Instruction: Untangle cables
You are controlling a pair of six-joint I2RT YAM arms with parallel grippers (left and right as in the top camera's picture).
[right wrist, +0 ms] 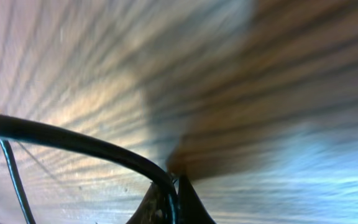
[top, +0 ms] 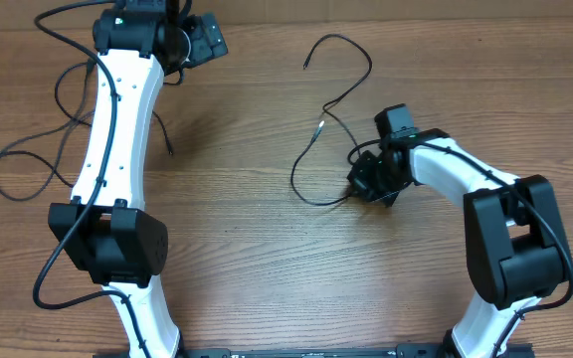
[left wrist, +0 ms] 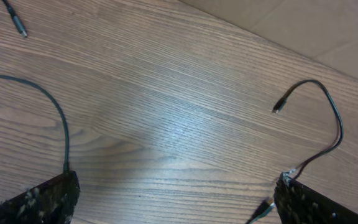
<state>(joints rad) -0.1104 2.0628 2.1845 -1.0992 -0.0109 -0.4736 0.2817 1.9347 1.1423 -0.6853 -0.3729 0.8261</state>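
The wooden counter [top: 267, 278] fills the overhead frame. The left arm [top: 117, 129] runs up the left side and the right arm [top: 505, 229] bends in from the lower right. The left fingers [top: 205, 42], at top centre, are spread wide and hold nothing. The right fingers [top: 369, 185], right of centre, are pinched tight on a thin black cable [top: 293, 179]. It loops across the middle of the counter. Another cord [left wrist: 63, 124] arcs at the left of the left wrist view.
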